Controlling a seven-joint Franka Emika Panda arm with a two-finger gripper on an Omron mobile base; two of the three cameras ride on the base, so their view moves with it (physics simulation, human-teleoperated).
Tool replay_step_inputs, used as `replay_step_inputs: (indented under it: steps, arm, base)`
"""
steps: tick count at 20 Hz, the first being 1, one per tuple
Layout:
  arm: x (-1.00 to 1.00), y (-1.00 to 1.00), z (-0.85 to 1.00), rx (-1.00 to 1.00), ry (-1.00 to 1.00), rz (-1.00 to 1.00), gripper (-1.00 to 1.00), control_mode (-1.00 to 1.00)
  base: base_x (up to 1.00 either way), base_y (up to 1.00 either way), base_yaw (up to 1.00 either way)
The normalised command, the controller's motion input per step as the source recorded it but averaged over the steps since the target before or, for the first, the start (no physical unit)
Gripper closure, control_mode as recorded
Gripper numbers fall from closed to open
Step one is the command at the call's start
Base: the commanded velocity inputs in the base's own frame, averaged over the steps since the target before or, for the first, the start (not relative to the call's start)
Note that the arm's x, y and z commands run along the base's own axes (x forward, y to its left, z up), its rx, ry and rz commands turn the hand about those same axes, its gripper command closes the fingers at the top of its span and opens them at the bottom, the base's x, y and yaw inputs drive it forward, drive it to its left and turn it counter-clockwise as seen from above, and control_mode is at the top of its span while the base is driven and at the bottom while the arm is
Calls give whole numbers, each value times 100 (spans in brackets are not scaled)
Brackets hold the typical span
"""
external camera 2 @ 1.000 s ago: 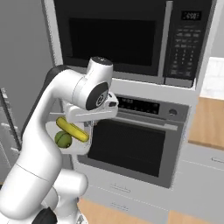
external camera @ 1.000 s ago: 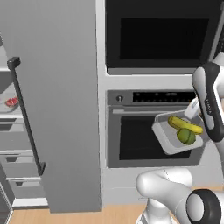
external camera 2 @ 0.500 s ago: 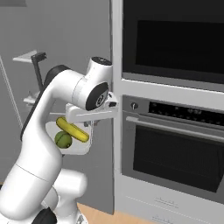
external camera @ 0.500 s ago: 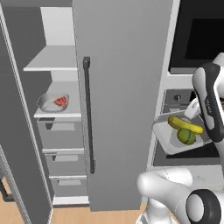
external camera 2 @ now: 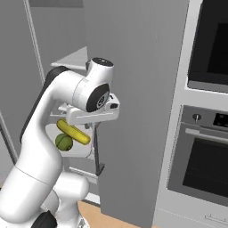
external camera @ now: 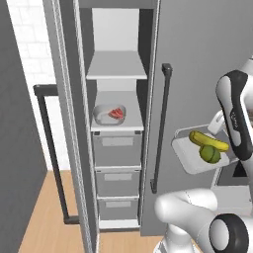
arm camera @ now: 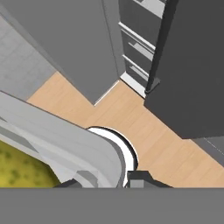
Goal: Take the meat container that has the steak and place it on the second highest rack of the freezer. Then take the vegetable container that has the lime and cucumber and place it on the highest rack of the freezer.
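Left base view: the freezer (external camera: 118, 29) stands open, white inside, with the highest rack (external camera: 117, 74) bare and, on the shelf below it, the meat container (external camera: 109, 114) holding the steak (external camera: 116, 113); three grey drawers (external camera: 117, 148) sit beneath. The vegetable container (external camera: 199, 157) hangs in the air to the right of the long dark door handle (external camera: 160, 128), beside the arm's wrist, carrying the cucumber (external camera: 207, 140) and the lime (external camera: 210, 154), which touch each other. Right base view: the tray (external camera 2: 75, 144) is partly hidden behind the white arm, level, with cucumber (external camera 2: 73, 132) above lime (external camera 2: 64, 142); the tool (external camera 2: 91, 133) is below the wrist, and it appears clamped on the tray's edge, though the fingers themselves are not plain to see. Hand view: the tray's grey rim (arm camera: 57, 135) fills the lower left, a yellow-green patch of the cucumber (arm camera: 22, 173) at the corner, wooden floor (arm camera: 144, 131) and the drawers beyond. Judgement: the meat step looks done; the step in hand is carrying the tray to the upper shelf. Done well, it means raising the tray above shelf height, clearing the door edge and handle, keeping it level so the round lime does not roll, then sliding it in before release.
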Motion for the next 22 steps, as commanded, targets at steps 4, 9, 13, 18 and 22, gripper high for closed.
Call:
replay_step_inputs:
  steps: [4,9,13,18,22]
  arm:
    - [0,0,0,0,0,0,100,100]
    - [0,0,0,0,0,0,100,100]
    - [0,0,0,0,0,0,100,100]
    - [0,0,0,0,0,0,100,100]
    - [0,0,0,0,0,0,100,100]
  base:
    - [0,47,0]
    - [12,22,-3]
    - [35,33,-3]
    - [28,38,-1]
    - [38,11,-5]
